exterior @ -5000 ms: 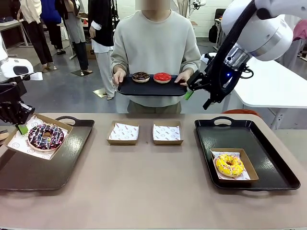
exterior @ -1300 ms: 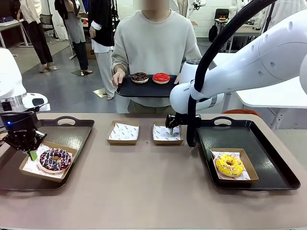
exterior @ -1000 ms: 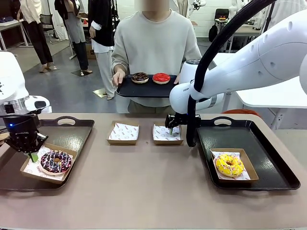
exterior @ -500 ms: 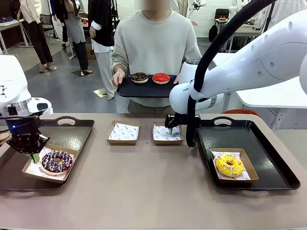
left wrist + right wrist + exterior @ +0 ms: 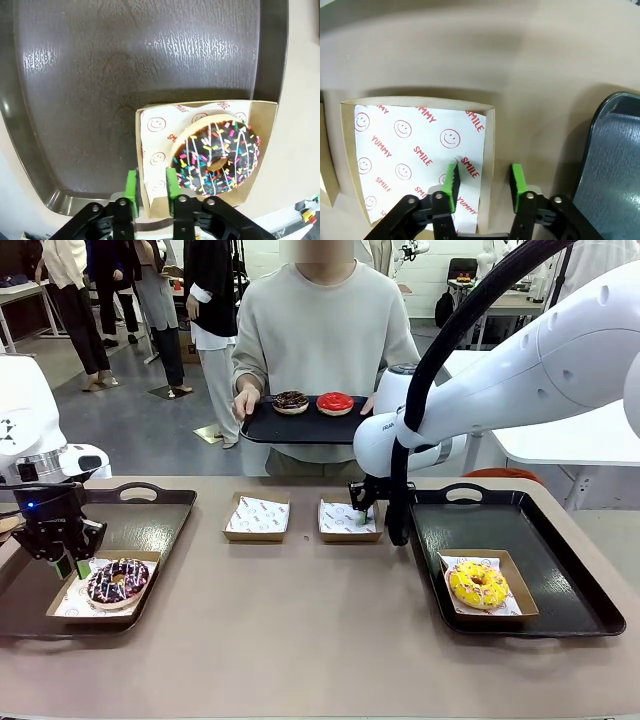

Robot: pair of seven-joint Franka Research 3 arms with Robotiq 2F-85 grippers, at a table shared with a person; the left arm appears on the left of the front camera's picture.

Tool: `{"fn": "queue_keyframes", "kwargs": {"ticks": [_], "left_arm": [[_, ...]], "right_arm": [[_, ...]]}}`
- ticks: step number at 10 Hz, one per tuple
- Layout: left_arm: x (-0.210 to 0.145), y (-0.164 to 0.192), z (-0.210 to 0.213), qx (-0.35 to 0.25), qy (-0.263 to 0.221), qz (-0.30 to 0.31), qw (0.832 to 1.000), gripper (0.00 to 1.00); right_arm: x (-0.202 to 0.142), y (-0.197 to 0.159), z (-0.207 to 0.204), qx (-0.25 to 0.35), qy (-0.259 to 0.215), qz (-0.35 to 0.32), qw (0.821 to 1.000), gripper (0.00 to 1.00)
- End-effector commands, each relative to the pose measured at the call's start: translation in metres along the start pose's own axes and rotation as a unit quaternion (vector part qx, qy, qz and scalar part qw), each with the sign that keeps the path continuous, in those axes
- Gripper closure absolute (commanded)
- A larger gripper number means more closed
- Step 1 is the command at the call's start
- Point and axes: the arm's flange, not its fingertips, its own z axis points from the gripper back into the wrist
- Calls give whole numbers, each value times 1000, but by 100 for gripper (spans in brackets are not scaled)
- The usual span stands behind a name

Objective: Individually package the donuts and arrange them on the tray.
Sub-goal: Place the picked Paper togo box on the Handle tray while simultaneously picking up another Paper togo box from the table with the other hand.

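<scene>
A chocolate donut with coloured sprinkles [image 5: 117, 581] [image 5: 216, 155] lies in a paper-lined box on the left tray [image 5: 150, 530] [image 5: 100, 75]. My left gripper [image 5: 75, 567] [image 5: 151, 185] is open, its pads astride that box's wall. A yellow donut [image 5: 479, 585] sits boxed on the right tray [image 5: 560, 570]. My right gripper [image 5: 358, 515] [image 5: 485, 182] is open, its pads either side of the empty box's [image 5: 347, 520] [image 5: 415, 150] wall without touching it. The person holds a small tray [image 5: 300, 428] with a dark chocolate donut [image 5: 291, 401] and a red donut [image 5: 335, 402].
A second empty lined box [image 5: 257, 516] stands mid-table, left of the first. The right tray's corner [image 5: 615, 165] lies close beside my right gripper. Bare table stretches along the near edge between the two trays.
My left gripper has set the boxed sprinkled donut flat on the left tray and opened off its wall. My right gripper's jaws have narrowed around the empty box's wall.
</scene>
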Motion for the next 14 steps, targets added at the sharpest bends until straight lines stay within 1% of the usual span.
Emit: {"fn": "queue_keyframes", "kwargs": {"ticks": [1, 2, 3, 9, 11, 12, 13, 14], "left_arm": [[1, -1, 1, 16, -6, 10, 1000, 0], [1, -1, 1, 15, -5, 11, 1000, 0], [1, -1, 2, 14, -5, 11, 1000, 0], [2, -1, 5, 6, -1, 13, 1000, 0], [0, 0, 7, -8, 3, 6, 1000, 0], [-6, 3, 16, -50, -5, -20, 999, 0], [-18, 11, 32, -125, -20, -51, 991, 0], [-32, 25, 51, -219, -60, -69, 971, 0]], "right_arm": [[0, 0, 0, 18, -5, -2, 1000, 100], [0, -1, 1, 17, -6, -4, 1000, 96], [0, -1, 1, 16, -6, -6, 1000, 100], [3, 0, 2, 14, -6, -9, 1000, 100], [3, -2, 7, 18, 7, -25, 999, 100], [0, -3, 26, 30, 5, -19, 999, 100], [-4, -6, 55, 31, 1, -21, 999, 100], [-4, -12, 86, 26, -1, -24, 999, 100]]}}
